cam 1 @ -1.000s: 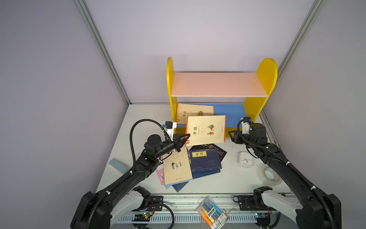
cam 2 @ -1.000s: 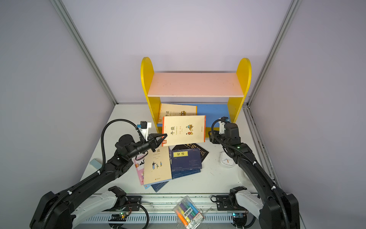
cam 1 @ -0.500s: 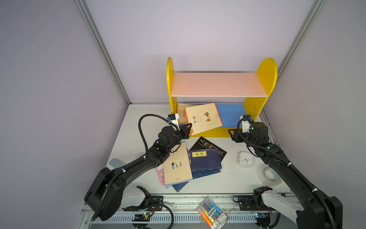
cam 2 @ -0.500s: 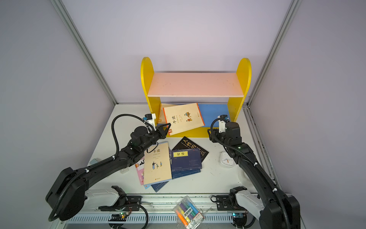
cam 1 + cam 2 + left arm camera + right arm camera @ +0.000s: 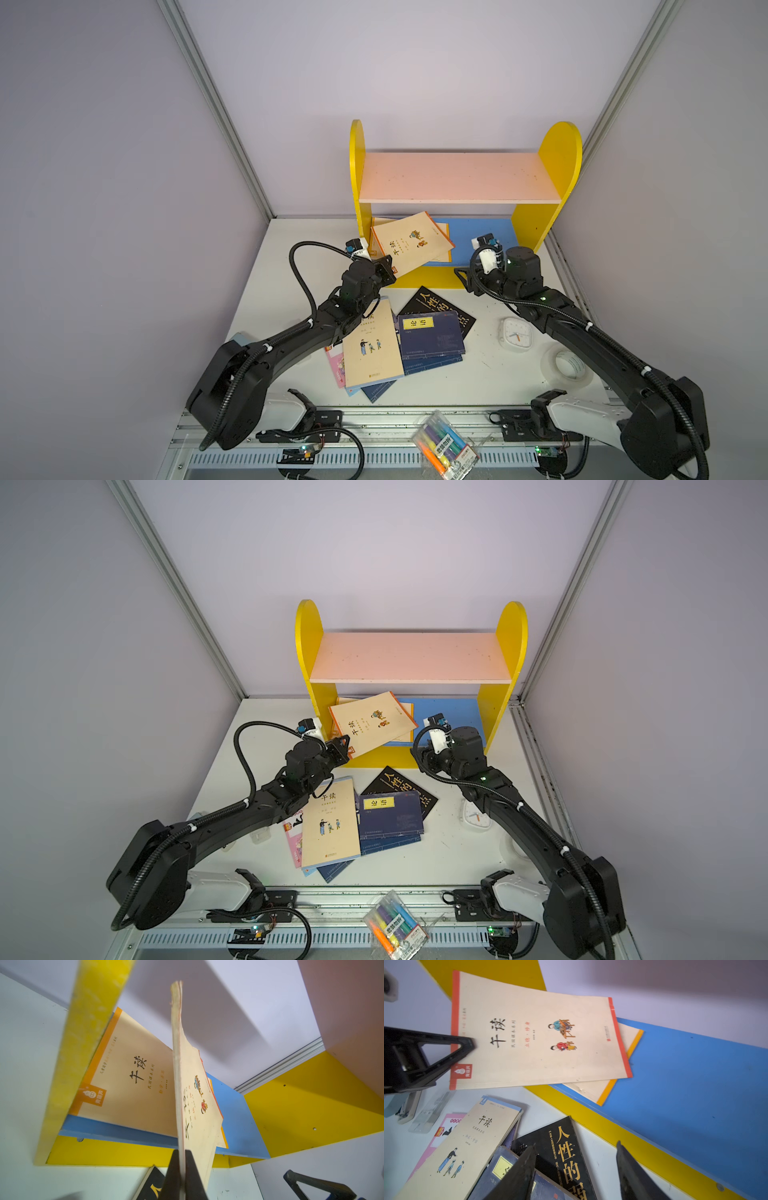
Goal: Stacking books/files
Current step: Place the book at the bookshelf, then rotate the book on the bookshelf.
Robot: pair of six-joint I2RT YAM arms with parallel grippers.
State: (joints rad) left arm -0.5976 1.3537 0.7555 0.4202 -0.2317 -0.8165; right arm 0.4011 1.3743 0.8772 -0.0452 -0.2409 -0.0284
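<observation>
Currently the yellow shelf (image 5: 559, 158) holds an orange-edged cream book (image 5: 128, 1076) lying flat on its blue bottom board (image 5: 478, 237). A red-edged cream book (image 5: 409, 245) slants over it, half out of the front, with its corner pinched in the closed left end effector (image 5: 181, 1153). The right end effector (image 5: 576, 1144) hangs with its jaws apart and nothing between them, above the black book (image 5: 440, 305). Beside that book, a navy book (image 5: 430, 334), a blue-edged cream book (image 5: 372, 345) and a pink book (image 5: 334, 365) overlap on the white worktop (image 5: 291, 257). A white clock (image 5: 515, 336), tape roll (image 5: 567, 365) and marker pack (image 5: 444, 444) lie nearby. Pale lilac walls (image 5: 124, 166) enclose it.
</observation>
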